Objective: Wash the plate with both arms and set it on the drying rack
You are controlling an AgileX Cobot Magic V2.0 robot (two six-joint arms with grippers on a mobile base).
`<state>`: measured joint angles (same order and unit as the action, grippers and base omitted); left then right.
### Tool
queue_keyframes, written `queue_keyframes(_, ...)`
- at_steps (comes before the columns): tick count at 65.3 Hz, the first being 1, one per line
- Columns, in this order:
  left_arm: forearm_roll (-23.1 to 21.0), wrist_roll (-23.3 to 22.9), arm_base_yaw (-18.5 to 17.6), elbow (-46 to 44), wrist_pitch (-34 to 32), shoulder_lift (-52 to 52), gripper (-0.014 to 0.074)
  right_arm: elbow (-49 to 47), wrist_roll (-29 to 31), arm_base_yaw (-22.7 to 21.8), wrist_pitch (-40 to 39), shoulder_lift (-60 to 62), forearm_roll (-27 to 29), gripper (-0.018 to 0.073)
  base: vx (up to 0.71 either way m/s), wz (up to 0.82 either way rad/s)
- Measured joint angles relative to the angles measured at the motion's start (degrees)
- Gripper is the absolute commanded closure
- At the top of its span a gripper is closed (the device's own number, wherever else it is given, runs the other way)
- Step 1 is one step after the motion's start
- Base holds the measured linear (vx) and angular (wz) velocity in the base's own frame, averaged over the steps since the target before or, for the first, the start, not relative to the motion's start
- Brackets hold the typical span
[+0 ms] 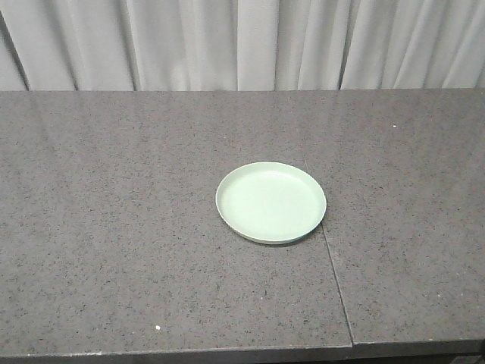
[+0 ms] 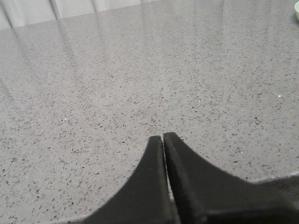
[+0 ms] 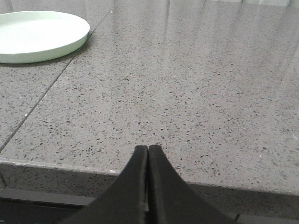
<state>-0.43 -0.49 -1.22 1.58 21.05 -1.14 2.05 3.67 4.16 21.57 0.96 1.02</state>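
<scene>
A pale mint-green plate (image 1: 271, 202) lies flat on the speckled grey counter (image 1: 114, 227), a little right of the middle. In the right wrist view the plate (image 3: 37, 35) is at the upper left, far from my right gripper (image 3: 148, 148), which is shut and empty over the counter's front edge. My left gripper (image 2: 162, 136) is shut too, with nothing in it, low over bare counter; a sliver of the plate (image 2: 296, 15) shows at the top right edge. The drying rack is out of view. Neither arm shows in the front view.
A seam (image 1: 333, 265) in the counter runs from the plate's right side down to the front edge. White curtains (image 1: 242, 42) hang behind the counter. The front edge (image 3: 46, 165) of the counter drops off just under my right gripper.
</scene>
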Motion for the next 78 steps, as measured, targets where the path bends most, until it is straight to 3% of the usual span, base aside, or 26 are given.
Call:
queue_keyframes(18, 0.0, 0.0, 0.0, 0.0, 0.0, 0.0, 0.0603, 0.0, 0.0, 0.0, -2.1, 0.0, -0.1, 0.0564, 0.0, 0.0)
queue_keyframes(45, 0.0, 0.0, 0.0, 0.0, 0.0, 0.0, 0.0603, 0.0, -0.6, 0.0, -18.6, 0.0, 2.6, 0.0564, 0.0, 0.0)
queue_keyframes(57, 0.0, 0.0, 0.0, 0.0, 0.0, 0.0, 0.0603, 0.0, -3.3, 0.0, -26.5, 0.0, 8.9, 0.0564, 0.0, 0.0)
queue_keyframes(67, 0.0, 0.0, 0.0, 0.0, 0.0, 0.0, 0.0603, 0.0, -7.0, 0.0, -33.3, 0.0, 18.7, 0.0564, 0.0, 0.0)
queue_keyframes(73, 0.0, 0.0, 0.0, 0.0, 0.0, 0.0, 0.0603, -0.9, -8.7, 0.0, -32.7, 0.0, 22.9, 0.0564, 0.0, 0.0)
queue_keyframes(78, 0.0, 0.0, 0.0, 0.0, 0.0, 0.0, 0.0603, -4.7, -8.8, 0.0, -27.6, 0.0, 23.4, 0.0564, 0.0, 0.0)
